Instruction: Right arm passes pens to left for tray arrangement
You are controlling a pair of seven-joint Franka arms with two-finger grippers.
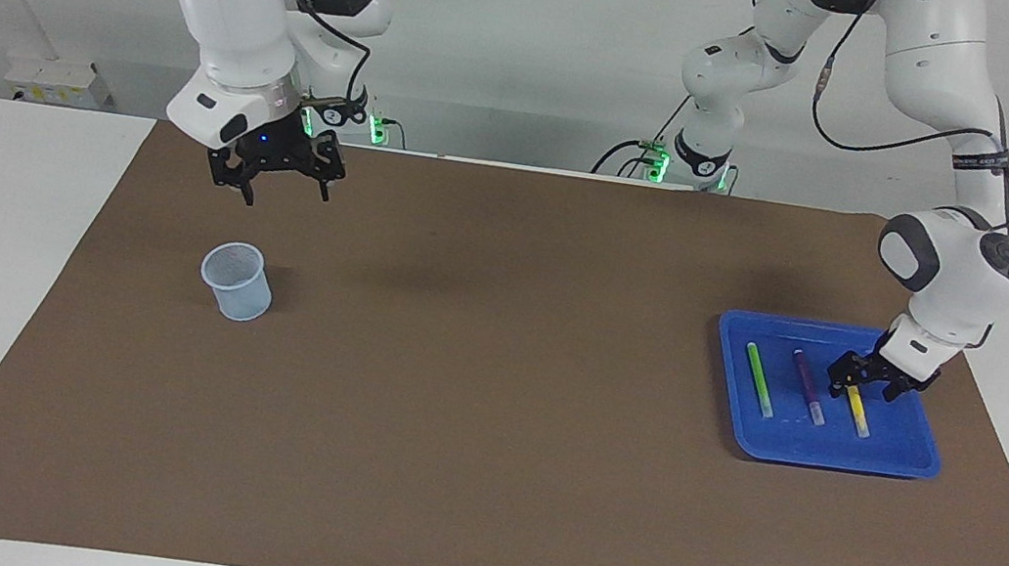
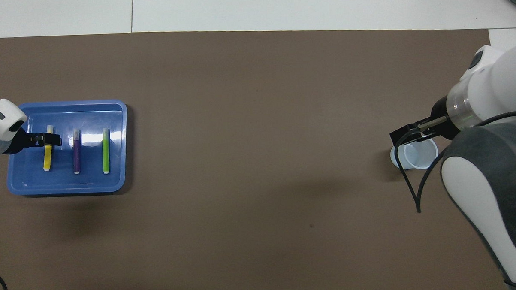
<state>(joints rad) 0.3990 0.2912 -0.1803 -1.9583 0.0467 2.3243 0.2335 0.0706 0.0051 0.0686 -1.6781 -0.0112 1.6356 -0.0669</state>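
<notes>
Three pens (image 1: pixel 810 386) lie side by side in tray (image 1: pixel 821 452); left gripper (image 1: pixel 867 385) spread wide over yellow pen (image 1: pixel 858 411), gripping nothing; right gripper (image 1: pixel 277 185) wide, empty, raised, well apart from tray.
</notes>
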